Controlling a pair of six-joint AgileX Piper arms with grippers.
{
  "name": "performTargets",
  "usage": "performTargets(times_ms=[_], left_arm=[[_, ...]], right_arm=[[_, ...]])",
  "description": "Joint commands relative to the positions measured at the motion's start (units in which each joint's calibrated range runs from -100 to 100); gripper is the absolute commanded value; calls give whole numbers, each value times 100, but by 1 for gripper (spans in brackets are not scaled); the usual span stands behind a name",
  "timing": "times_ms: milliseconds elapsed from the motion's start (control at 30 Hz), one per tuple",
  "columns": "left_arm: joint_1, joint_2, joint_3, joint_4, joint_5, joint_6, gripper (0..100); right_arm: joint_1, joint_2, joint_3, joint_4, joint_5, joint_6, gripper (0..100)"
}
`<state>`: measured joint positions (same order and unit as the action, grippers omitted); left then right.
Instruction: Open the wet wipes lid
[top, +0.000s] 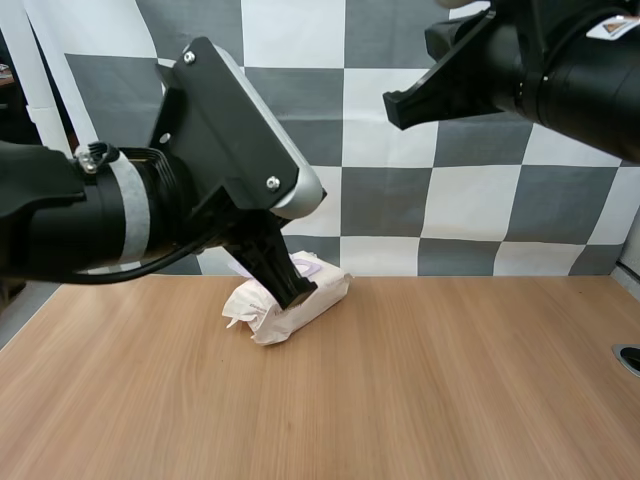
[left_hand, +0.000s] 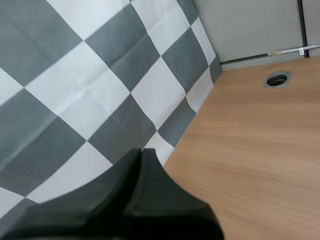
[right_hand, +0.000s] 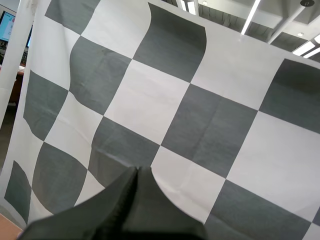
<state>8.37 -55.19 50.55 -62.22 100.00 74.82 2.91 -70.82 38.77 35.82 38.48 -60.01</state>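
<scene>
High view: a pale wood counter (top: 450, 380) carries one container, a soft white pack of wet wipes (top: 268, 320). It lies flat a little left of centre, towards the far edge, with its wrapper crumpled at the near-left end. A faint lilac patch shows on its top face. The arm covers most of that face, so you cannot tell whether the lid is raised, and the pack's contents are hidden. Your left end effector (top: 293, 290) slants slightly down, with its black tip in the air, clear of the pack. Your right end effector (top: 395, 107) hangs high in the air at the upper right, well apart from the pack and the counter. A round grommet hole (top: 630, 358) sits at the counter's right edge.

Left wrist view: your left end effector (left_hand: 141, 154) shows as one dark wedge, its two fingers closing but not yet together. Beyond it lie bare wood counter (left_hand: 260, 140) and the grommet hole (left_hand: 277, 79).

Right wrist view: your right end effector (right_hand: 137, 171) is also a single dark wedge, its fingers pressed together and gripping nothing.
</scene>
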Motion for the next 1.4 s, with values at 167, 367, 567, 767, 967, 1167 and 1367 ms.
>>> performTargets(times_ms=[167, 367, 567, 767, 967, 1167, 1367], left_arm=[[-55, -3450, 465, -505, -3375, -1168, 0], [-136, -3644, 1616, -235, -6431, -1763, 0], [-342, -3644, 2677, 132, -7524, -2074, 0], [-598, -3735, 3550, 1717, -7022, -2110, 0], [-607, -3986, 4347, 2451, -6934, -2176, 0], [-607, -4135, 4932, 2257, -7765, -2505, 0], [-538, -4322, 4945, 2370, -8050, -3765, 0]], right_arm=[[0, -1132, 1848, -52, -1508, 185, 0], [-45, -1250, 2758, -63, -1805, 185, 0], [-220, -1250, 3478, -104, -2347, 185, 0], [-276, -1617, 4125, -91, -2332, 161, 0], [-276, -1695, 4684, -101, -2332, -157, 0], [-276, -1761, 5235, -7, -2332, -148, 0], [-314, -1917, 5499, 1204, -2481, -148, 0]])
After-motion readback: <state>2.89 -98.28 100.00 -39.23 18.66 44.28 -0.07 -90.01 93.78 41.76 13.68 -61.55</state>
